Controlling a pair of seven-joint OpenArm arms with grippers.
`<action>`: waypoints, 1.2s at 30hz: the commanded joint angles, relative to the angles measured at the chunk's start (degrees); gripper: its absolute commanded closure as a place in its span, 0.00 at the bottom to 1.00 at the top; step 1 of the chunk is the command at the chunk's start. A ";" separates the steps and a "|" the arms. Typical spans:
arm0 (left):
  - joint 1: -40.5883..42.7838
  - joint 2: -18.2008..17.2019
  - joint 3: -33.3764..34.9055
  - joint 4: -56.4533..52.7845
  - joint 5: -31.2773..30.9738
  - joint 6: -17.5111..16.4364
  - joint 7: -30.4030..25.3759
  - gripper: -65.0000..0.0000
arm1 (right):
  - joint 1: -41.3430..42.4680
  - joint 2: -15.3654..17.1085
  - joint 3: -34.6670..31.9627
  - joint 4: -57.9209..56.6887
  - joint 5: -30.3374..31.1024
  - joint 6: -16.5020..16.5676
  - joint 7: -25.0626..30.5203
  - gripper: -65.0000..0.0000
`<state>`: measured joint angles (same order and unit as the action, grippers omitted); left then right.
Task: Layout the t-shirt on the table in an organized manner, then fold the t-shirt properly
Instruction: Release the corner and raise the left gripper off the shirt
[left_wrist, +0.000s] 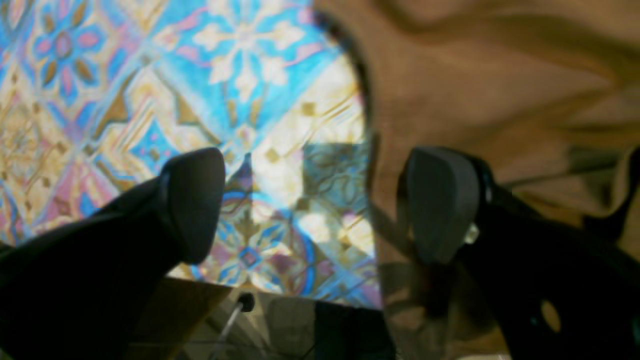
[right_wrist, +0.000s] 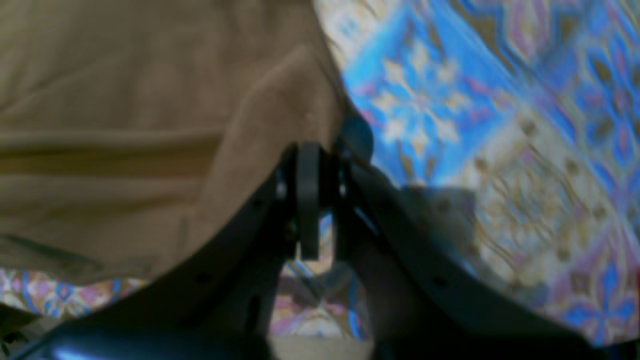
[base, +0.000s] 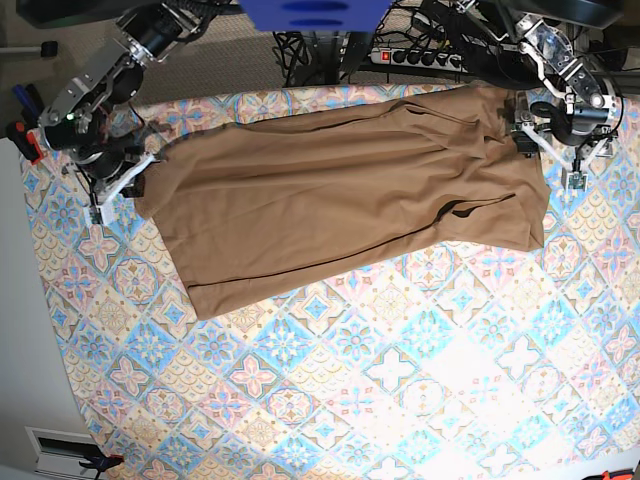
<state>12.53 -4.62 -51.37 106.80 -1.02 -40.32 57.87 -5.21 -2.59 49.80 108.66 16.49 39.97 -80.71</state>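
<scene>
Item: t-shirt (base: 330, 200), tan-brown, spread lengthwise across the far half of the table (base: 400, 380), creased near my left end, its near hem running slantwise.

Left gripper (left_wrist: 315, 205): my fingers (left_wrist: 192, 200) stand wide apart, holding nothing; one sits over bare patterned cloth, the other over the shirt's edge (left_wrist: 500, 100).

Right gripper (right_wrist: 320, 200): my pads are pressed together at the shirt's border (right_wrist: 150, 125); whether fabric lies between them I cannot tell.

Surroundings: power strip (base: 420, 57) and tangled cables (base: 310, 45) on the floor beyond the far table edge; blue plate (base: 312, 12) overhead at centre. Nothing lies on the shirt.

Writing: none readable.

Surface: tile-pattern cloth in blue, pink and cream; white floor strip along the right arm's side.
</scene>
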 joint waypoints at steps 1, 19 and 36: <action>-0.27 -0.87 -0.10 0.84 -0.08 0.32 -0.86 0.18 | 1.48 0.70 0.18 1.10 0.43 0.03 0.71 1.00; -0.27 -0.87 -0.01 0.84 0.01 0.32 -0.86 0.18 | 10.44 0.70 0.35 0.57 0.34 0.03 0.71 1.00; 1.40 -0.87 -0.01 0.93 -0.61 0.32 -0.86 0.18 | 10.18 0.70 0.26 -5.58 0.34 0.03 4.62 1.00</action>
<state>13.82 -4.78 -51.22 106.83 -1.48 -40.29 57.54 3.73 -2.66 50.13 102.15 15.94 39.88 -77.69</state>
